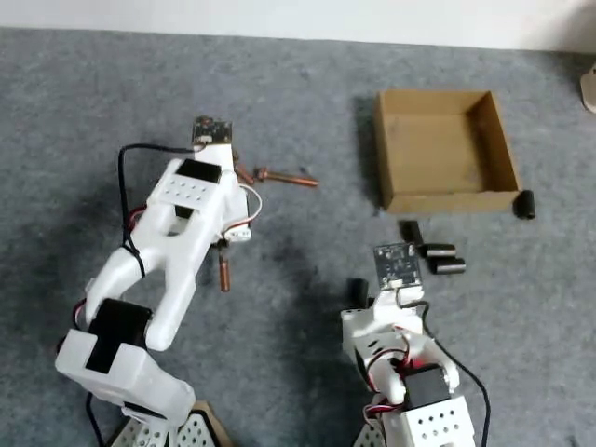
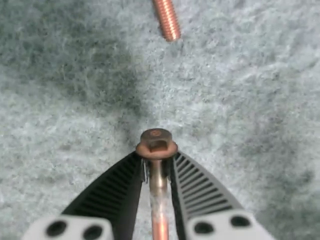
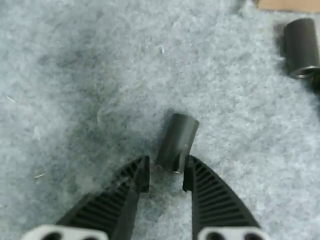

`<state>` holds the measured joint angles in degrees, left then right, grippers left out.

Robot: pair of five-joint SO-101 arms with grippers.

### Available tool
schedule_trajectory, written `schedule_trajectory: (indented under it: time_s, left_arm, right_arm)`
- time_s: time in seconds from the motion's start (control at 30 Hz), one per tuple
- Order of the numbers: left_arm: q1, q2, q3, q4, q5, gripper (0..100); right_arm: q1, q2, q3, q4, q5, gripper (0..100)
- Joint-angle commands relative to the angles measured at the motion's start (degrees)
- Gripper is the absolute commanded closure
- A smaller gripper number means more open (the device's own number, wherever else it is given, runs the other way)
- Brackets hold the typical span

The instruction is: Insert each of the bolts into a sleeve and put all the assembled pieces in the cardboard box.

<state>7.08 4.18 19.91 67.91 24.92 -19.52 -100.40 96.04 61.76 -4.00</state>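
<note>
My left gripper is shut on a copper bolt, whose shank runs back between the fingers while the hex head sticks out past the tips, over the carpet. Another bolt's threaded end lies farther off. In the high view two loose bolts lie beside the left arm. My right gripper stands narrowly open, straddling the near end of a black sleeve that lies on the carpet. The cardboard box sits at the far right with nothing inside.
More black sleeves lie near the box's front: three beside the right arm's tip, one at the box's corner. One of these shows in the right wrist view.
</note>
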Motion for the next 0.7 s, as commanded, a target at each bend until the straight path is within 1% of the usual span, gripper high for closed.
schedule_trajectory:
  time_s: [0.0, 0.1, 0.17, 0.27, 0.43, 0.67]
  left_arm:
    - [-0.57, -2.86, -0.22, -0.88, 0.62, 99]
    - [-0.57, -2.86, -0.22, -0.88, 0.62, 99]
    - [-0.57, -2.86, -0.22, -0.88, 0.62, 99]
    - [-0.57, -2.86, -0.13, -0.88, 0.62, 99]
    - [-0.57, -2.86, -0.13, -0.79, 0.62, 99]
    - [-0.57, -2.86, -0.13, -0.62, 0.62, 99]
  right_arm:
    - [-0.48, -0.31, 5.23, 0.40, -0.44, 89.2]
    - [-0.48, 0.84, 2.51, 0.66, -1.76, 89.2]
    - [-0.48, 4.62, -0.75, 1.27, -2.55, 89.2]
    - [-0.48, 14.90, -5.76, 1.19, -2.81, 89.2]
    - [-0.31, 32.92, -19.12, 1.27, -2.99, 89.2]
    - [-0.40, 48.13, -36.35, 1.71, -7.65, 83.9]
